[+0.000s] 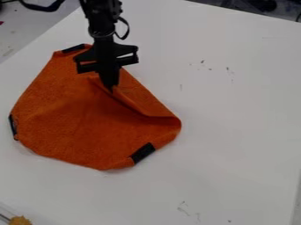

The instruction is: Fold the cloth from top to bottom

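Nearest item: one yellow-brown, rough-textured tuft (20,220), cut by the lower left corner, a thin rod (5,217) running to it from the left.

One white surface (241,127), light-marked. Its far edge slants across the upper right; its left edge runs diagonally through the upper left. A further edge shows at the lower right, and another at the lower left, near the tuft. Small dark specks and scuffs above right of the cloth and toward the near side. The widest room lies right of the cloth, out to the far and right edges; a deep band also lies on the near side. The left margin is narrower.

One orange cloth (70,114), on the left half of the surface, its outline irregular and rounded. Three black patches at its border: one at the top (73,48), one at the left (13,125), one at the lower right (143,152). A raised fold runs from below the gripper toward the right-hand corner, the portion beyond it slanting up to the upper border.

One black gripper (111,86), pointing down over the upper part of the cloth, between the top patch and the right-hand corner. Jaws drawn together, pinching the cloth at the upper end of the fold. A thin black cable (125,29) loops beside the arm.
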Action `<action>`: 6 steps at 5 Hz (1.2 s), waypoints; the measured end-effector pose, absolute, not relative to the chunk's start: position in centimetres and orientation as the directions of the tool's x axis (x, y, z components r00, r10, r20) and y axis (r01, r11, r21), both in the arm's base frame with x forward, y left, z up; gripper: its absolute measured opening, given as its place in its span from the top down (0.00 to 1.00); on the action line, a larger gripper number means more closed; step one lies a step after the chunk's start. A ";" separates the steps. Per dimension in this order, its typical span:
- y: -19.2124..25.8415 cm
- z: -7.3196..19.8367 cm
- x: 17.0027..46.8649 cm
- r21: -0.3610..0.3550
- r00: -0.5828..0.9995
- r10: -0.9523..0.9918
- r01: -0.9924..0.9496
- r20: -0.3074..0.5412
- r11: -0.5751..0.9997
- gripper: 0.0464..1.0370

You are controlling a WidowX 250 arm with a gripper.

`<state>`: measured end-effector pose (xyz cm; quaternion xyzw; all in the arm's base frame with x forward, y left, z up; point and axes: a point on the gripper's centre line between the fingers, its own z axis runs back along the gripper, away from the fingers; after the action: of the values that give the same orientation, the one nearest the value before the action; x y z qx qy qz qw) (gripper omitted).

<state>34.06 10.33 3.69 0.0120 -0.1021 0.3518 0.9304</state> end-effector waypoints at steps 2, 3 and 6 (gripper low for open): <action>10.3 2.7 33.8 -0.080 0.746 0.630 -0.629 0.216 0.773 0.95; 10.8 2.4 33.2 -0.038 0.751 0.622 -0.631 0.221 0.775 0.79; 13.5 4.4 27.8 0.156 0.773 0.613 -0.634 0.166 0.757 0.03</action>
<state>27.81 13.51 4.39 0.1021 -0.0526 0.3331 0.9359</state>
